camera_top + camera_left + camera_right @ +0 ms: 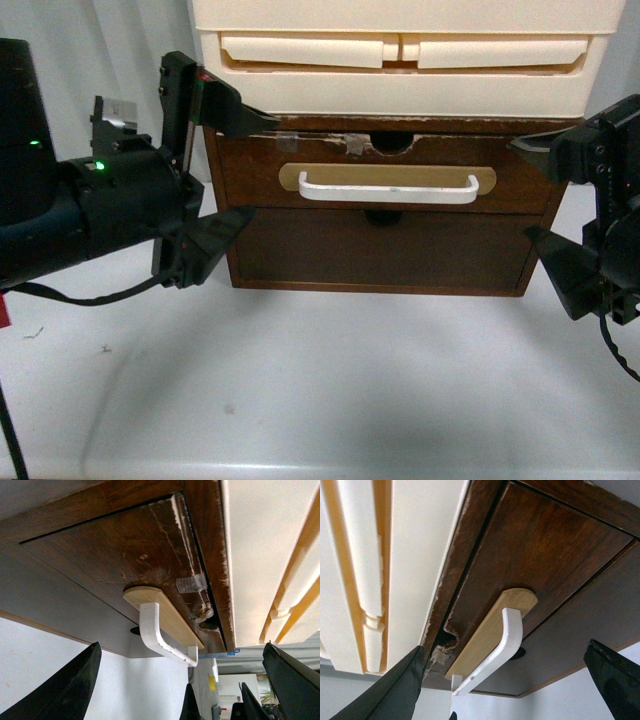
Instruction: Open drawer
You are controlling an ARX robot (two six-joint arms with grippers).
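Nearest the lens is the left arm [100, 200], a black bulk over the desk's left side; its left gripper [262, 167] has its fingers spread wide, one tip by the upper left corner of the wooden cabinet [222, 255] and the other lower down beside that corner, with nothing between them. The right gripper [522, 190] mirrors it at the cabinet's right side, fingers just as widely parted and empty; both wrist views show dark fingertips framing the front with open air around the handle.

Beneath it all runs the white desk [320, 400], bare in the near part; the cabinet stands toward its far edge, about midway between left and right. On top sit the cream plastic drawers [400, 80]. The drawer [450, 150] is the upper of the two dark brown fronts, directly under the cream unit; the plain lower panel [380, 250] has no handle. Across the drawer lies the tan oval plate [390, 172], carrying the white bar handle [388, 190]; smaller again are the semicircular notch [392, 143] in the top edge and a tape scrap [355, 143] just beside it.

By my reading the drawer is shut, its face flush with the frame; the approach is made but nothing of the opening proper is done. Left to do: bring one gripper onto the handle, close on the bar, and draw it toward the desk's near edge; which arm will take it I cannot tell.
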